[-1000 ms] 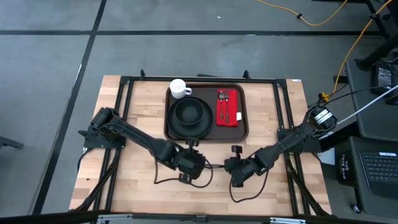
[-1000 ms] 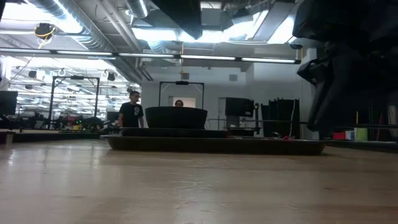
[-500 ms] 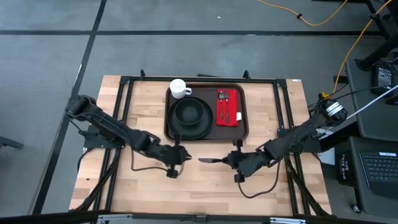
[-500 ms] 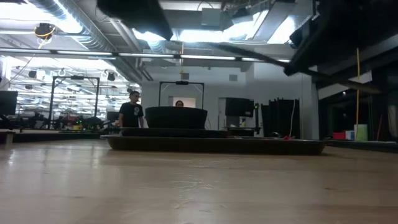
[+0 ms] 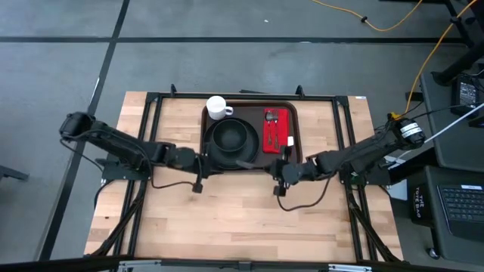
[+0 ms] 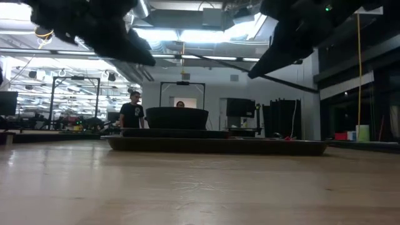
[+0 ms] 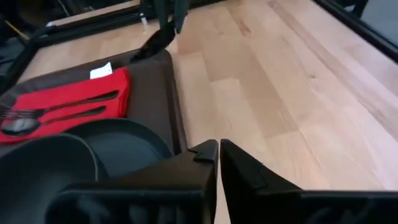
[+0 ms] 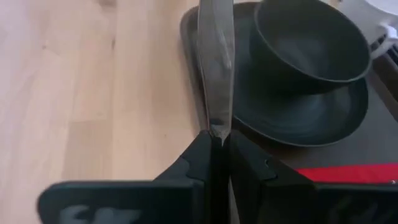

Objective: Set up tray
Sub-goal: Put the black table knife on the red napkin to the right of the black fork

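The dark brown tray lies at the table's far middle. On it are a black plate with a black bowl, and a red napkin with cutlery on top. A white mug stands at the tray's far left corner. My right gripper is at the tray's near edge, shut on a knife that reaches left over the plate's near rim. My left gripper hangs shut just right of the tray's near left corner and touches nothing. Both grippers are above the table in the low view. My right gripper pinches the knife by its narrow end between the two fingers. The fingers come slanting down from the table's right and lie along the knife. The blade sticks straight out past the fingertips, lifted clear over the tray's near rim and the plate.
Black frame rails run along the table's left, right and far sides. Cables trail from both grippers over the bare wood near the tray. Two people stand in the room behind.
Both grippers have moved from the table's near middle toward the far edge, up to the tray, and have drawn apart from each other. The left one has gone left. The right one has carried the knife, lifted, to the tray's near edge over the plate.
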